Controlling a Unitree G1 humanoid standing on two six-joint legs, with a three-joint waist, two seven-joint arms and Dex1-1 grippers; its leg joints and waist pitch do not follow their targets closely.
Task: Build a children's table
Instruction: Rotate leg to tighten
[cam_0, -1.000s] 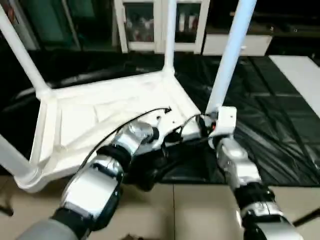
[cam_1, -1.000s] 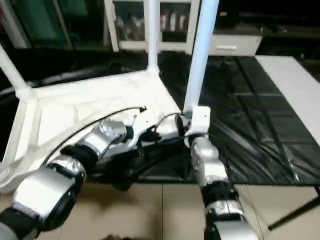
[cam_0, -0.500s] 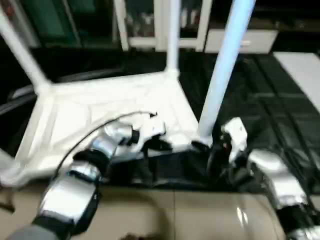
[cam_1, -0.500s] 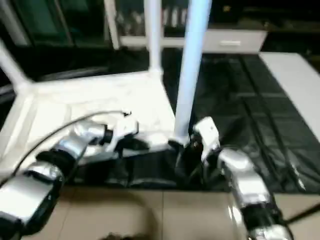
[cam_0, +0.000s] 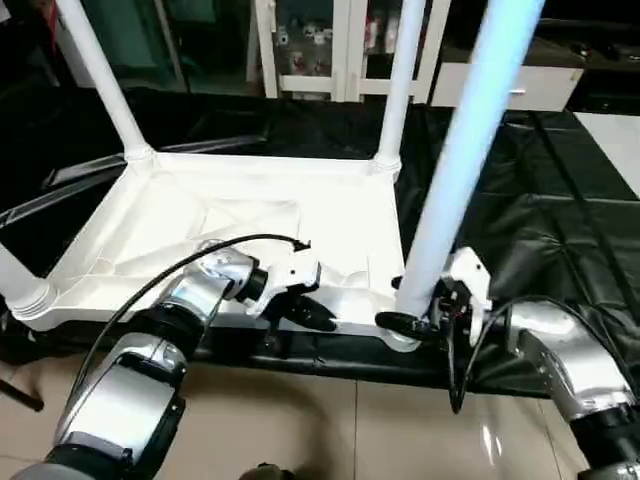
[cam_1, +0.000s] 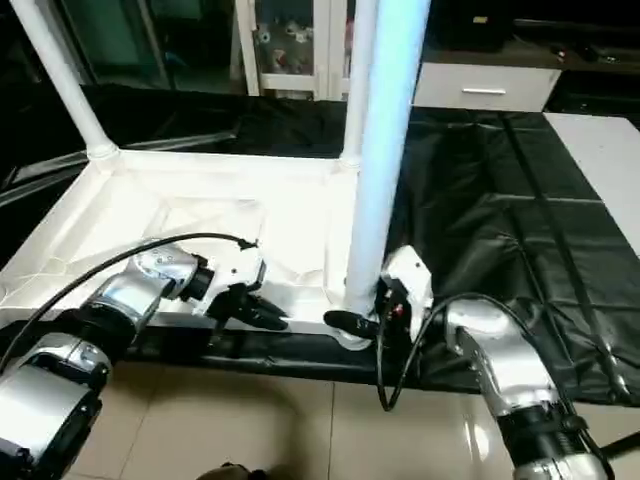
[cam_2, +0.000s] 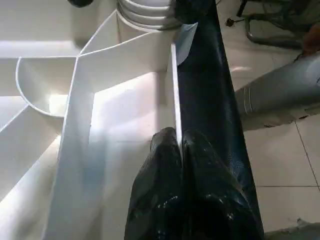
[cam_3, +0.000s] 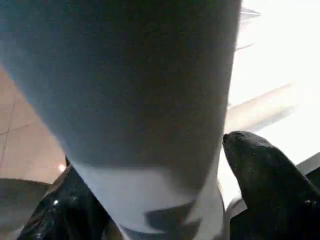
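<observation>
My right gripper (cam_0: 402, 325) clamps the leg (cam_0: 455, 190) low, left gripper (cam_2: 177, 150) pinches the tabletop (cam_0: 240, 215) rim; a tilted push could jam the socket (cam_0: 400, 338) below my fingers.

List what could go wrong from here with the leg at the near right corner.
1. The right pincer clasps the near right leg low at its base, so the long leg could tip or bind in the corner socket.
2. The left pincer pinches only the thin near wall of the tabletop; it may slip and let the top shift.
3. That corner sits near the edge of the black-covered surface, so a push could slide it off.
</observation>
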